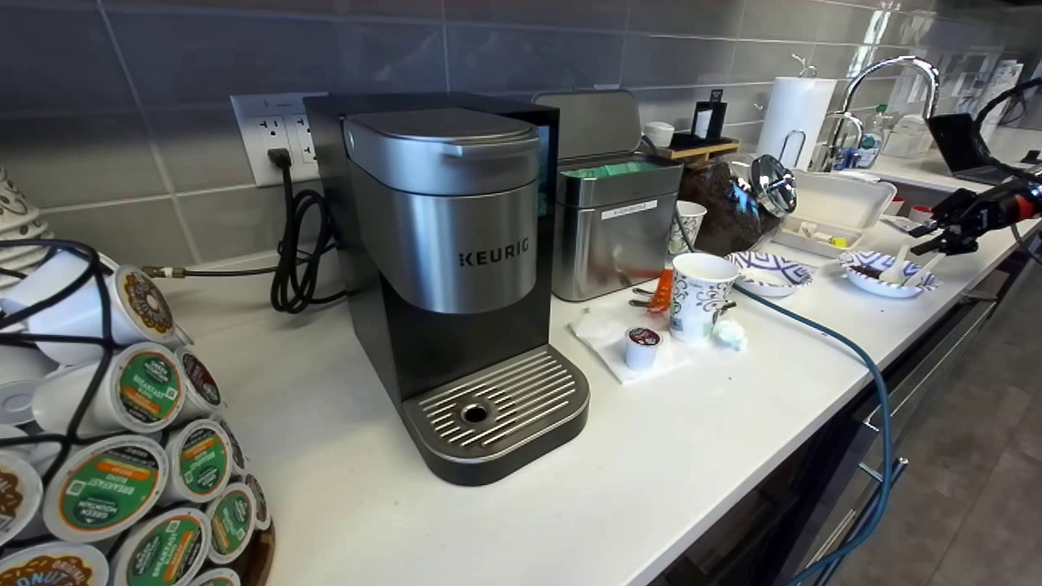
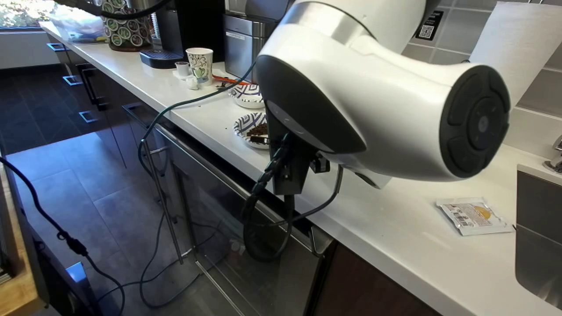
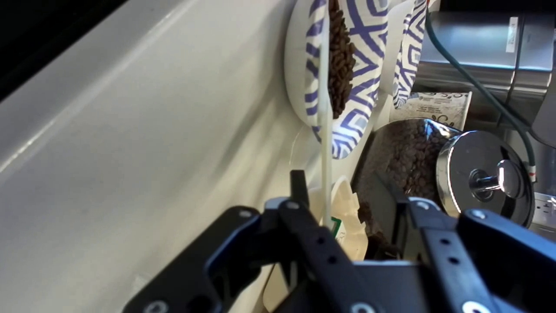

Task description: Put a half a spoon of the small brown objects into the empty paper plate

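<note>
A patterned paper plate (image 1: 875, 285) holds the small brown objects (image 3: 341, 65), seen in all three views. Pale spoons (image 1: 895, 264) rest on that plate in an exterior view; in the wrist view a long pale handle (image 3: 325, 130) runs from it toward the jaws. The empty paper plate (image 1: 769, 277) sits beside it, partly cut off in the wrist view (image 3: 410, 56). My gripper (image 3: 343, 180) is part open, its fingers some way apart. The handle appears in the gap, closer to the left finger, and touches neither as far as I see. An exterior view shows the gripper (image 1: 913, 241) just above the spoon plate.
A jar of dark beans with a shiny lid (image 3: 482, 178) stands close by, near an open food container (image 1: 822, 228). A blue cable (image 1: 847, 338) crosses the counter and hangs over its front edge. Paper cup (image 1: 700, 293), metal bin (image 1: 615, 236) and coffee maker (image 1: 448, 268) stand further along.
</note>
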Robot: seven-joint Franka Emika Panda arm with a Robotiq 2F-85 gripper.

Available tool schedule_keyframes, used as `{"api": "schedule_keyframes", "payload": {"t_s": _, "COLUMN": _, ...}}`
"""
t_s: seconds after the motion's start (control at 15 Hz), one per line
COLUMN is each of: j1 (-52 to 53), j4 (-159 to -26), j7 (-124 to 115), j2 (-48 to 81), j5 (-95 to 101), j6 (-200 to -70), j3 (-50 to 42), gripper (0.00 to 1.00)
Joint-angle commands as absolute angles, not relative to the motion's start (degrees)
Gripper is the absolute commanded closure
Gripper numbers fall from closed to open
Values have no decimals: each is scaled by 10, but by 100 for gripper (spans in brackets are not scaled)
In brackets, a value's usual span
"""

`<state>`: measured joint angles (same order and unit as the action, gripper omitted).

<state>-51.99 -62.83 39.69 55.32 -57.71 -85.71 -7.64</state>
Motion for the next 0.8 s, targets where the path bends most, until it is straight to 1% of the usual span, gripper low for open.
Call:
{"api": "schedule_keyframes", "payload": {"t_s": 0.0, "j1": -517, "j4": -628, "j7": 409, "j2": 554, "j5": -572, "j6": -860, "j3": -78, "gripper": 53}}
{"api": "schedule_keyframes", "payload": {"t_s": 0.07, "j1": -515, "j4": -631, "j7": 409, "j2": 552, "j5": -573, "j6": -863, "j3": -78, "gripper": 51}}
{"api": "schedule_keyframes", "payload": {"t_s": 0.13, "j1": -513, "j4": -634, "j7": 409, "j2": 551, "j5": -576, "j6": -870, "j3": -78, "gripper": 53}}
{"api": "schedule_keyframes", "payload": {"t_s": 0.2, "j1": -511, "j4": -635, "j7": 406, "j2": 549, "j5": -580, "j6": -874, "j3": -76, "gripper": 52}}
{"api": "schedule_keyframes", "payload": {"t_s": 0.4, "j1": -508, "j4": -633, "j7": 403, "j2": 550, "j5": -584, "j6": -882, "j3": -75, "gripper": 55}}
{"api": "schedule_keyframes", "payload": {"t_s": 0.53, "j1": -505, "j4": -632, "j7": 403, "j2": 549, "j5": -584, "j6": -882, "j3": -75, "gripper": 61}}
{"api": "schedule_keyframes", "payload": {"t_s": 0.6, "j1": -504, "j4": -632, "j7": 403, "j2": 549, "j5": -584, "j6": -882, "j3": -75, "gripper": 65}}
{"api": "schedule_keyframes", "payload": {"t_s": 0.67, "j1": -503, "j4": -632, "j7": 403, "j2": 549, "j5": -584, "j6": -883, "j3": -75, "gripper": 79}}
{"api": "schedule_keyframes", "payload": {"t_s": 0.73, "j1": -502, "j4": -631, "j7": 402, "j2": 550, "j5": -583, "j6": -883, "j3": -75, "gripper": 90}}
